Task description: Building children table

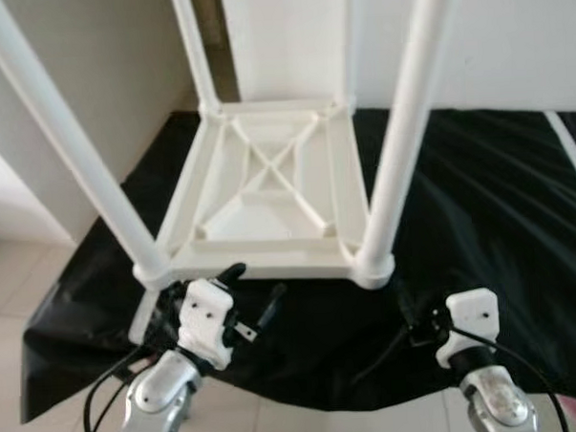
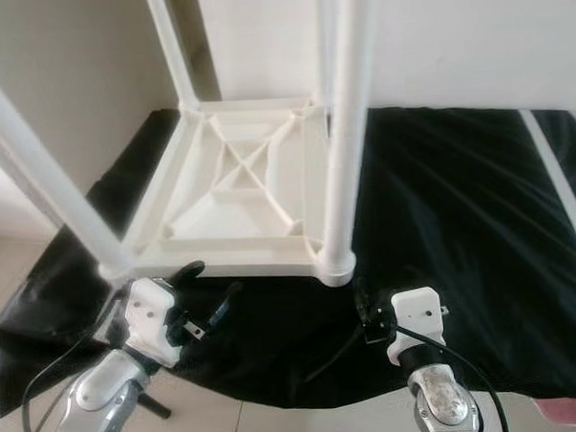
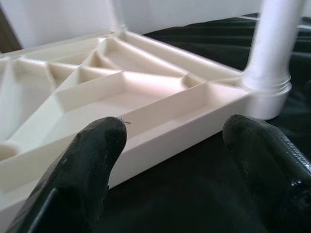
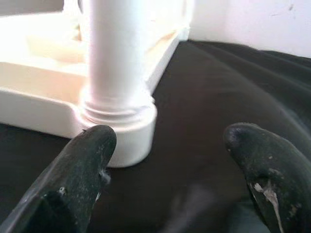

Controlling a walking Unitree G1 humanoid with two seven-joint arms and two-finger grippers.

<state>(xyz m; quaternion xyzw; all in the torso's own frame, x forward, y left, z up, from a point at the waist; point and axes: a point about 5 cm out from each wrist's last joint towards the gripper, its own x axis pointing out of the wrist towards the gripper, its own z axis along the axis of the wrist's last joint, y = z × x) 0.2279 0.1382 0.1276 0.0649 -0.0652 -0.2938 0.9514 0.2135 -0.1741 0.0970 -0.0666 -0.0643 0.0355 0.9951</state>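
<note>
A white plastic children's table [image 1: 267, 183] lies upside down on a black cloth [image 1: 478, 198], its ribbed underside facing up. White round legs rise from its corners; the near right leg [image 1: 404, 125] and the near left leg [image 1: 70, 139] stand closest to me. My left gripper [image 1: 253, 296] is open just in front of the table's near edge [image 3: 160, 136], holding nothing. My right gripper [image 4: 170, 160] is open a short way in front of the near right leg's socket [image 4: 119, 124], also holding nothing.
The black cloth covers a low surface whose front edge [image 1: 305, 397] is right by my arms. Pale tiled floor [image 1: 14, 285] lies to the left. White walls [image 1: 490, 35] stand behind. A white strip [image 1: 570, 156] crosses the cloth at far right.
</note>
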